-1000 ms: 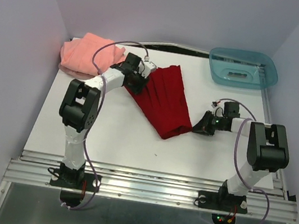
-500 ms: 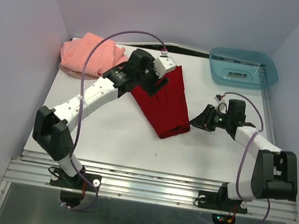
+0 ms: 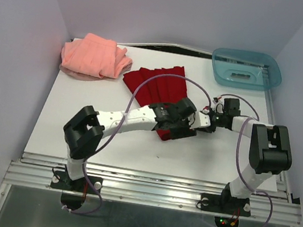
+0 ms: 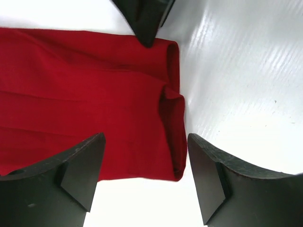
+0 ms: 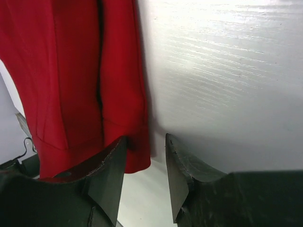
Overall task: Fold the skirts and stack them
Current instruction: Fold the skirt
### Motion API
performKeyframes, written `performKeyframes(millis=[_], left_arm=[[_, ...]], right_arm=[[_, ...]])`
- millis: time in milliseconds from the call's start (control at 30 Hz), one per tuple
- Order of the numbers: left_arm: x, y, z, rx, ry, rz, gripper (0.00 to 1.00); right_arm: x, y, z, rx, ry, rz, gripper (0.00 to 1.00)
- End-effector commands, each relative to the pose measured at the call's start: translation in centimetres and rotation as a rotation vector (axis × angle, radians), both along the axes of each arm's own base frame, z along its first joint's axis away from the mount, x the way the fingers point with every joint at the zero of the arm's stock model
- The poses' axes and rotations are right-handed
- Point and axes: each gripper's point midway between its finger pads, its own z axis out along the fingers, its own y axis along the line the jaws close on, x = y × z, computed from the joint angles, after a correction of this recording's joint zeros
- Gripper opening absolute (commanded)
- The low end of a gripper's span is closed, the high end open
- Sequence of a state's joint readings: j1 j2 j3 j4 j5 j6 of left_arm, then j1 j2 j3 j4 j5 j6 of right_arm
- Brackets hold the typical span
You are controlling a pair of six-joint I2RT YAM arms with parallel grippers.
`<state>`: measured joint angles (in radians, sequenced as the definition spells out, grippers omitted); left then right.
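Under the wide-open left gripper (image 4: 146,142) lies the red skirt's (image 4: 80,90) corner; the right gripper (image 5: 146,142), jaws parted and empty, hangs just beside that edge.

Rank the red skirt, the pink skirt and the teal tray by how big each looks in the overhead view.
1. Red skirt: largest, even with the left arm covering its near end.
2. Pink skirt and teal tray: roughly alike, too close to rank.
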<state>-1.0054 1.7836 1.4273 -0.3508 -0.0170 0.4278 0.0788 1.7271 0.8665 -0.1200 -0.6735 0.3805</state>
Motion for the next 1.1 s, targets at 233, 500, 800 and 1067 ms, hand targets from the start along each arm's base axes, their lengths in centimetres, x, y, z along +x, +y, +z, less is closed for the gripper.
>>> performKeyframes(millis=[233,500,800,1067], left_arm=[[3.4,-0.7,-2.1,0.175,-0.19,0.009,0.78],[4.9,-2.5,-1.9,0.105,-0.253,0.036,0.55],[7.1,-2.8,1.2,-0.028,-0.264,0.124,0.23],[7.0,-4.1,0.7,-0.055,-0.228,0.101,0.05]], right_arm=[[-0.2,0.9,-1.2,0.069,0.015,0.028,0.41],[-1.3,1.4,-1.4,0.118,0.055,0.036,0.34],[-1.7,1.7,-0.7,0.144,0.018,0.054,0.17],[-2.1,2.0,0.0,0.17,0.009,0.06,0.09]])
